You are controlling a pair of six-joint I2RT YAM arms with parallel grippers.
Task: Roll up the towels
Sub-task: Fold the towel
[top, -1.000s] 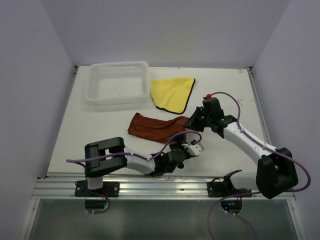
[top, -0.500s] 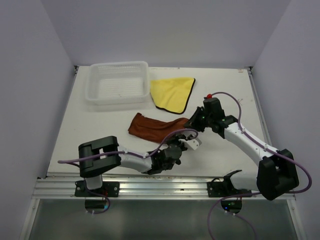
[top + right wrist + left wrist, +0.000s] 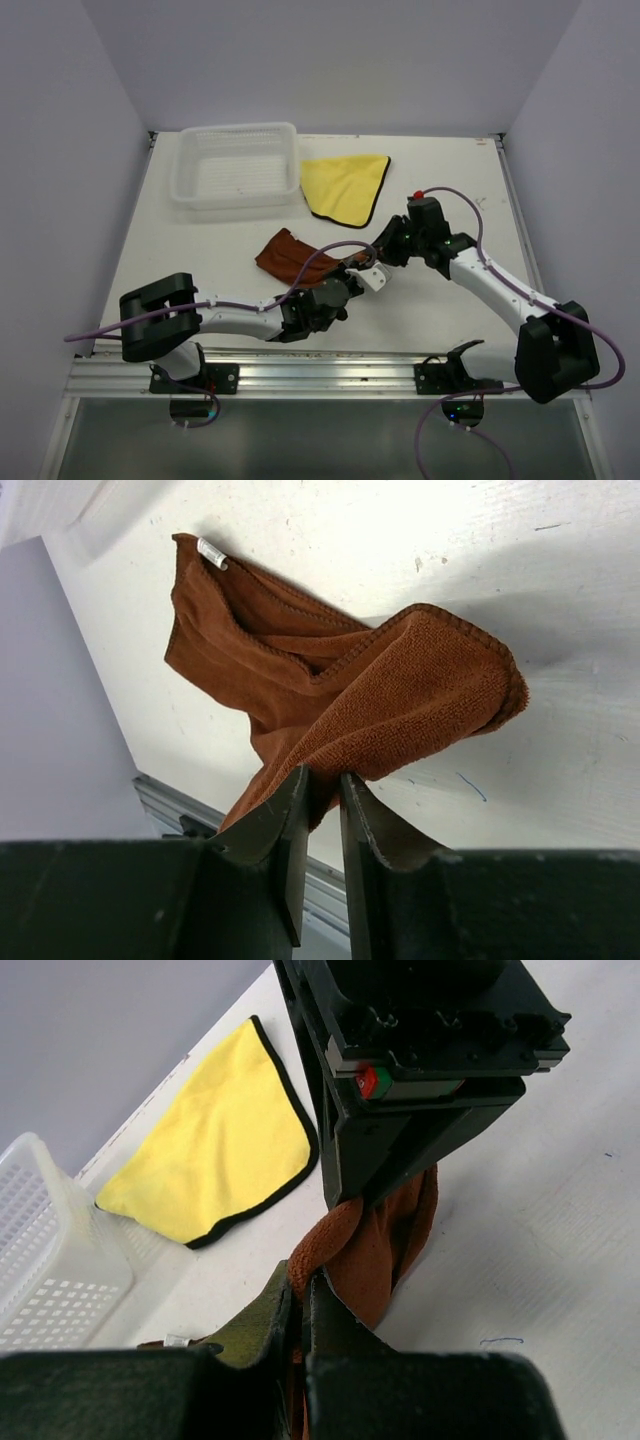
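Left gripper (image 3: 298, 1292) pinched shut on rust-brown towel (image 3: 400, 680) bunched at its tips; right gripper (image 3: 322, 778) jaws a slit apart, towel edge between, grip unclear

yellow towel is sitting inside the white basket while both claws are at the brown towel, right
No: the top external view shows the yellow towel lying on the table beside the white basket, not inside it. The left claw and right claw are at the brown towel.
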